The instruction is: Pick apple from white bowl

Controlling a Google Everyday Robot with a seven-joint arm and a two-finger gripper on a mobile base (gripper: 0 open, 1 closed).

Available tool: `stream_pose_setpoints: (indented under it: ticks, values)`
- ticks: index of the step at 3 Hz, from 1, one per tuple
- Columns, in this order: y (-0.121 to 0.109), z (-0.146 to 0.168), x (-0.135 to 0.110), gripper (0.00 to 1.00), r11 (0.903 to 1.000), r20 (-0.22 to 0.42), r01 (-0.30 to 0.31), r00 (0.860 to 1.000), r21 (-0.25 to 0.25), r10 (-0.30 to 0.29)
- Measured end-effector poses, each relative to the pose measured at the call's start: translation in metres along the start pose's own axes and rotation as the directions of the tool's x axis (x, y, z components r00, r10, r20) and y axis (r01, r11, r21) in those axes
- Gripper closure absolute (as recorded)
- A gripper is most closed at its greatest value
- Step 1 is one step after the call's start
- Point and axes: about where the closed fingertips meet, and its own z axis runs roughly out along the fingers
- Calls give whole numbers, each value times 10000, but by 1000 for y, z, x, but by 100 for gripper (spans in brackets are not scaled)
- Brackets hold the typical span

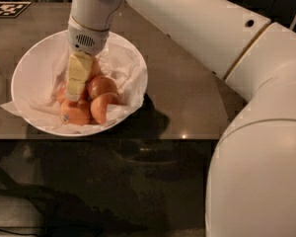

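Observation:
The white bowl (27, 63), lined with crumpled white paper (121, 65), stands on the left part of the table. Several red-orange apples lie in a heap in it: one at the right (103, 85), one in front (104, 108), one front left (74, 113). My gripper (75, 89) reaches down at a slant from the white wrist (89, 31) into the bowl. Its pale yellow end rests among the apples, against the left side of the heap, and hides part of it.
The bowl stands on a grey-brown table (187, 88) whose front edge (153, 138) runs just below the bowl. A black-and-white marker tag (7, 8) lies at the back left. My large white arm segments (256, 147) fill the right side.

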Motion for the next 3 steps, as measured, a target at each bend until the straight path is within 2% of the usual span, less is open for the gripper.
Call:
stream_pose_setpoints:
  ticks: [1,3]
  values:
    - [3,8,4,0,9999,12,-101,9999,-138,101]
    - [4,10,5,42,10000,53,-52,10000,-84,53]
